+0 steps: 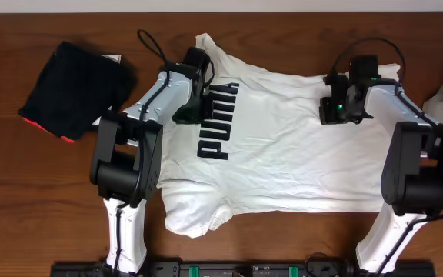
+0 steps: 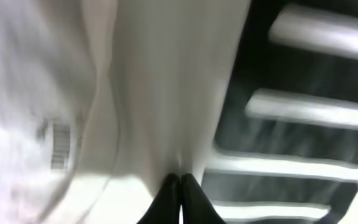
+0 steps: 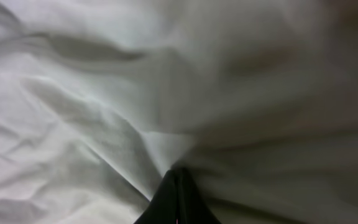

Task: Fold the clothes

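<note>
Dark brown wooden table (image 1: 21, 192)

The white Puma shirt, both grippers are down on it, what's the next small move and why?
Probably open the right gripper. The left gripper and right gripper are each shut, with creases of the white T-shirt running into their tips, so cloth looks pinched. The shirt lies spread flat, unfolded; letting go would leave it so.

Overhead downward; wrists close on shirt (image 1: 283, 154)
</note>
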{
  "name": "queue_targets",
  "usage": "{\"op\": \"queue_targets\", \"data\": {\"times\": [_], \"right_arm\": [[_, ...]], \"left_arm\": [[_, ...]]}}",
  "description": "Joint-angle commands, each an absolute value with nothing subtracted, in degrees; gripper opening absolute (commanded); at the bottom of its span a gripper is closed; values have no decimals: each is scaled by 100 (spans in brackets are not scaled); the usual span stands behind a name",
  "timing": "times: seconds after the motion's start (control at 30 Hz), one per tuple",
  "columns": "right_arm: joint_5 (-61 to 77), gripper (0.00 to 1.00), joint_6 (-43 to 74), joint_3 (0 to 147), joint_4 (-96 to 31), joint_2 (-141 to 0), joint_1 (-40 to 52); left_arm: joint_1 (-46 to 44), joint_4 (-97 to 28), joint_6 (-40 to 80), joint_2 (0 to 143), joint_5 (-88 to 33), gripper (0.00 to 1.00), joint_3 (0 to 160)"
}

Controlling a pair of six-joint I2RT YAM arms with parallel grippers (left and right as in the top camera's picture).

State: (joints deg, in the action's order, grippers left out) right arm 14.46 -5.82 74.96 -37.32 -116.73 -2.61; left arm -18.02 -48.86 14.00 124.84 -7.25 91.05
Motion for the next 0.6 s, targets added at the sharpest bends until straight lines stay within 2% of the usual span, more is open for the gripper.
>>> {"op": "queue_targets", "data": {"times": [0.0,0.3,0.57], "right_arm": [[893,1,-381,7203,-4075,-12003,-331],[836,1,-362,7203,-4224,-12003,-375],[952,4,-397,7290,-3883,-11959,-375]], "left_arm": [[-1782,-5308,1538,12446,-637,6,9021],[-1782,-6160,1776,12446,-637,6,9019],[-1785,-5594,1785,12088,-646,6,9196]]}}
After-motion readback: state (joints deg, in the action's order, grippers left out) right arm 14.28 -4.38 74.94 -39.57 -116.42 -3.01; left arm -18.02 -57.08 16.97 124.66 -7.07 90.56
